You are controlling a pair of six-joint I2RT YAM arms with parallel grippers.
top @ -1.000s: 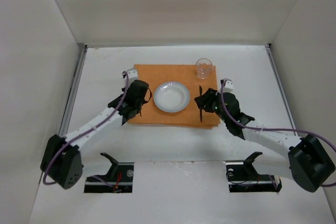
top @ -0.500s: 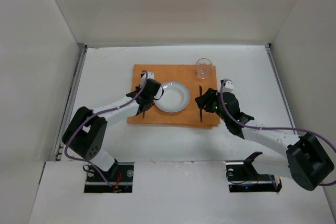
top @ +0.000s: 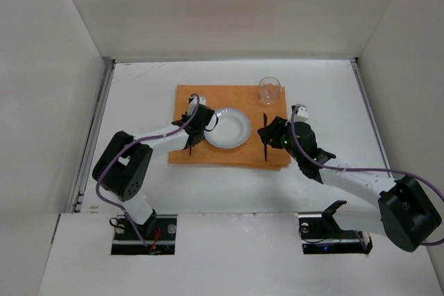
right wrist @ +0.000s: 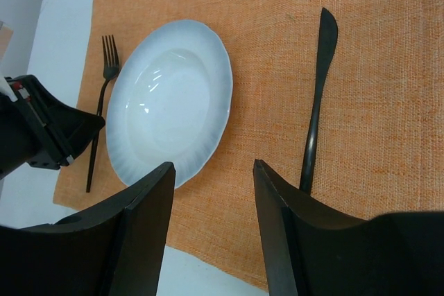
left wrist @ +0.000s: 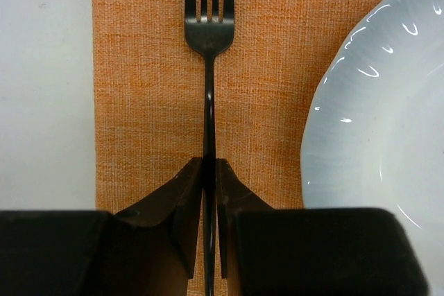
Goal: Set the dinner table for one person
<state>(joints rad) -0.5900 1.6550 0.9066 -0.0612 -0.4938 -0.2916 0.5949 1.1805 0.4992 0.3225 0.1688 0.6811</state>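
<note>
a white table (top: 139, 102) seen from above, with an orange mat (top: 215, 96) near its middle and a white plate (top: 227, 128) on the mat.

a black fork (left wrist: 209, 32) lies flat on the mat just left of the plate, not touching it. its long axis runs alongside the plate's left edge. the tines point to the far side of the table, away from the arm bases.

the left gripper (left wrist: 209, 171) is at the fork, low over the handle's near half. the handle runs straight back between its two fingers (left wrist: 187, 192), which stand very close on either side. whether they pinch the handle or leave a hair of space cannot be told.

the right gripper (right wrist: 211, 166) hangs right of the plate with its fingers spread wide and nothing between them. a black knife (right wrist: 319, 88) lies on the mat right of the plate, parallel to the fork. a clear glass (top: 269, 90) stands beyond the plate, to its right.

the fork looks placed. with the handle lined up in the gap, parting the fingers and lifting straight up seems safest, since a sideways pull could drag it askew.
</note>
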